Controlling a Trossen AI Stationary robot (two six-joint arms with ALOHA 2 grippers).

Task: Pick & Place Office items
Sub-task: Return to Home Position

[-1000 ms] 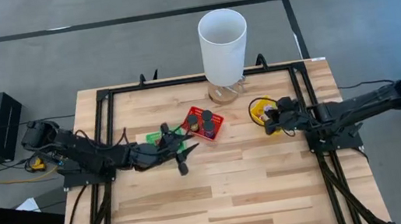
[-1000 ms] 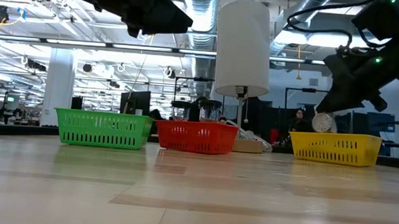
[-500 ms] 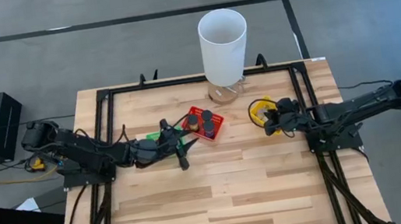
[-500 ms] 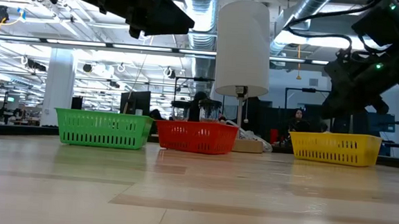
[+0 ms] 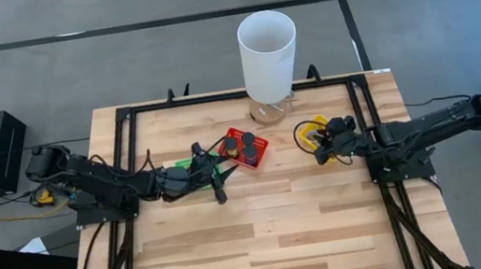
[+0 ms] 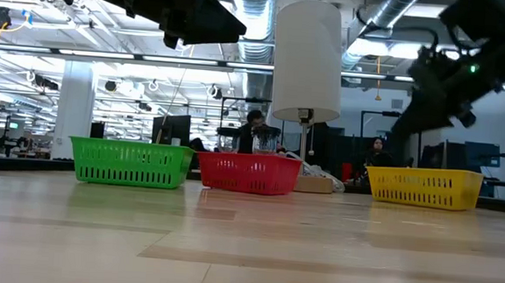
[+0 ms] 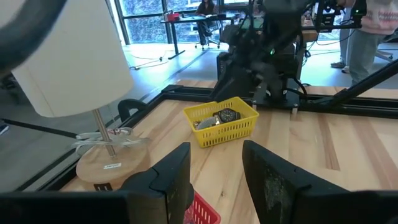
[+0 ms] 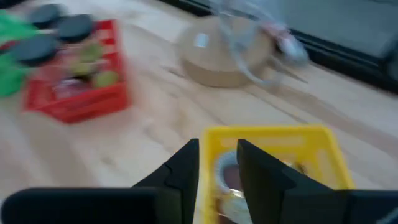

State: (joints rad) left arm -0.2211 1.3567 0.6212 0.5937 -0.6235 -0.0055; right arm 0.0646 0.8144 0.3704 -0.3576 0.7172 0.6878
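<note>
My right gripper point(image 8: 217, 167) hangs open over the near side of the yellow basket point(image 5: 312, 130), with nothing between its fingers. A pale ring point(image 8: 227, 177) and a black piece point(image 7: 227, 115) lie inside that basket. My left gripper point(image 7: 215, 167) is open too and holds nothing. It hangs level above the table by the green basket point(image 5: 190, 164) and points toward the red basket point(image 5: 244, 148). The red basket holds small jars with black round lids point(image 8: 38, 46) and other small pieces. In the low view both arms show only as dark shapes overhead.
A tall white cylinder point(image 5: 267, 53) stands on a round wooden base point(image 8: 217, 59) behind the red and yellow baskets. Black frame rails point(image 5: 128, 169) run along the table's left, right and far sides. The near half of the wooden table point(image 5: 265, 244) lies bare.
My right gripper has opened above the yellow basket and let go of a pale round piece. That piece showed under the gripper in the low view a second ago and is gone from there now. The gripper has also rolled a little.
</note>
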